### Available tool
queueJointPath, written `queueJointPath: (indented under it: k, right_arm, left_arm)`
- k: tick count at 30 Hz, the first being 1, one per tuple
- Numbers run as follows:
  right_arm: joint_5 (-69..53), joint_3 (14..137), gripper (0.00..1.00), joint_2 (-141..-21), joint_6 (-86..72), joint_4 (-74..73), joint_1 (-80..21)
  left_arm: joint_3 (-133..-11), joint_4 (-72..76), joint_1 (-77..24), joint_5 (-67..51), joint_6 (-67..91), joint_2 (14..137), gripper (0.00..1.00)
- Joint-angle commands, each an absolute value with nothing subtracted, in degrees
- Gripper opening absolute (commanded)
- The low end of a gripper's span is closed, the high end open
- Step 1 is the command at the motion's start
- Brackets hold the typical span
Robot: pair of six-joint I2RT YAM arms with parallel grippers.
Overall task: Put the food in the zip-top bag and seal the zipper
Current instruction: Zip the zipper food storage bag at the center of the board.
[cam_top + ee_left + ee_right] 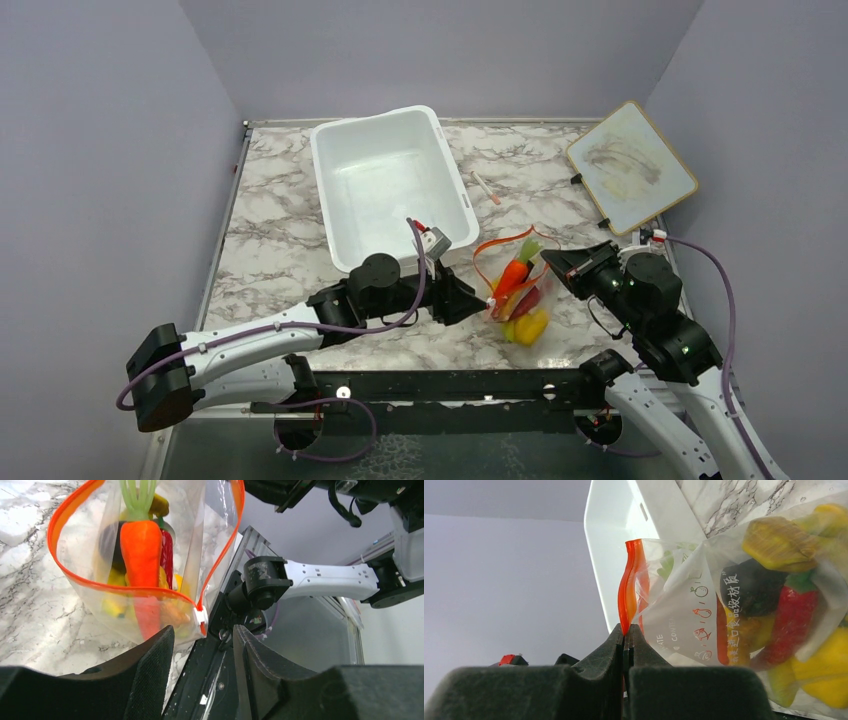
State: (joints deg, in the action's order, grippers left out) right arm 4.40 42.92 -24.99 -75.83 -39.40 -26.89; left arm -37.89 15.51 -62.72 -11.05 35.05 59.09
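Pinching one zipper (629,580) end tight, right gripper (626,641) anchors the bag (684,605), food (791,620) inside, between both arms. Left gripper (203,634) half open, empty, slider (200,615) dead ahead.

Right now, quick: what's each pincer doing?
Left pincer: open, holding nothing, white slider just past its tips.
Right pincer: shut on the zipper of the zip-top bag.

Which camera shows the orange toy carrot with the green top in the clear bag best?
The left wrist view: the orange toy carrot is close, sharp and nearly whole. The top view shows it small and distant. The right wrist view hardly shows it at all.
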Motion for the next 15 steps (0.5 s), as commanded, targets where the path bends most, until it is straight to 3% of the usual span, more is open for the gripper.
queueJointPath:
  k: [1, 15]
  right_arm:
    - [6.7, 43.5, 0.01, -24.9, -78.1, -35.0, -26.8]
    - [6.6, 42.8, 0.01, -24.6, -79.3, -34.3, -26.8]
  left_arm:
    - [-36.1, 21.0, -62.9, -14.6, 34.7, 58.9, 0.46]
    - [-34.7, 28.4, -63.6, -15.4, 36.6, 66.0, 0.39]
